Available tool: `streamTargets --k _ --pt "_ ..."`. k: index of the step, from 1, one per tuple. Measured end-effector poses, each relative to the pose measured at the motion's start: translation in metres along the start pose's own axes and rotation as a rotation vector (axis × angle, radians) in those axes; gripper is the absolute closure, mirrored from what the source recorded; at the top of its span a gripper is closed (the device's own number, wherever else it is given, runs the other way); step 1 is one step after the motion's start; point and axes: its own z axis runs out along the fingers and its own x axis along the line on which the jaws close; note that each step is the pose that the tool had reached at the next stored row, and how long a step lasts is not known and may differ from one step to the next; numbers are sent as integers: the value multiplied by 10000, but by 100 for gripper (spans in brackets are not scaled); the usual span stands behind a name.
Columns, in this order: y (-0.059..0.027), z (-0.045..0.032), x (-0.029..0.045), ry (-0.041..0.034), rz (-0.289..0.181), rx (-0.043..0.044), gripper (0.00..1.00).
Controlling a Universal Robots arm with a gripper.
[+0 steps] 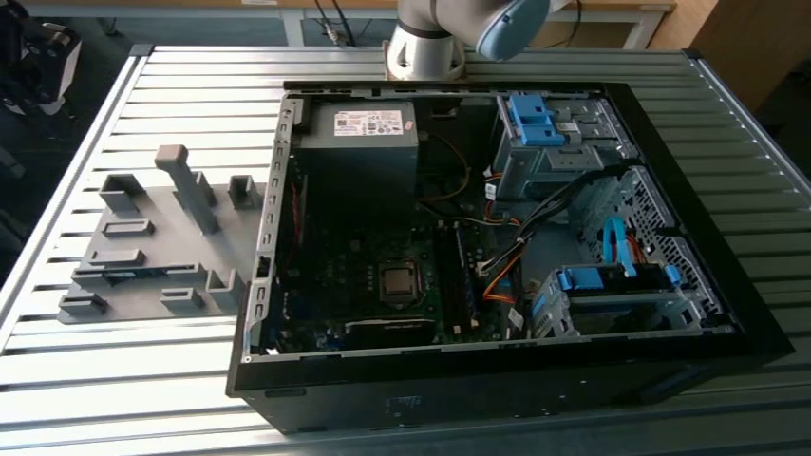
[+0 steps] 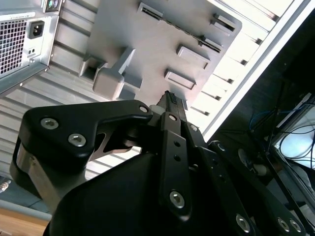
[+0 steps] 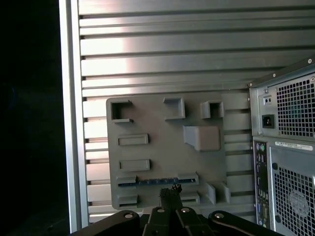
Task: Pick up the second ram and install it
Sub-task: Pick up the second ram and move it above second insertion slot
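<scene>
I've got the second ram in sight. It sits in the grey holder tray, a thin blue-green line running between two low grey blocks. In the exterior view the second ram shows as a short blue strip in the tray's half that lies away from the arm's base.

In the first wrist view my end effector lines up just beside the middle of the stick. The fingertips are drawn in narrow, with nothing between them. The second wrist view gives the same reading of the end effector: the fingers meet at the tip and there is air between them and the tray.

Now the edges. A second row of low blocks runs along the tray's rim beside the stick, so the slot is walled on both long sides. A tall post stands up from the tray beyond the ram, and it is the highest thing on the tray.

The rear wall of the computer case stands just beside one side of the tray, a tight border. On the tray's opposite side there is a narrow band of bare slatted worktop, then the worktop's edge rail. Past the tray's far end the worktop slats run bare, which is the widest open room. The case lies open-side up, and its power supply sits in the corner nearest the tray's post end.
</scene>
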Motion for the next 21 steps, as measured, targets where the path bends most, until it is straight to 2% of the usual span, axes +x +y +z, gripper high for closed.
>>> streamTargets --k 11,21 --pt "-1 -1 12 1 -26 0 89" --pt "-9 -1 30 13 -398 -9 89"
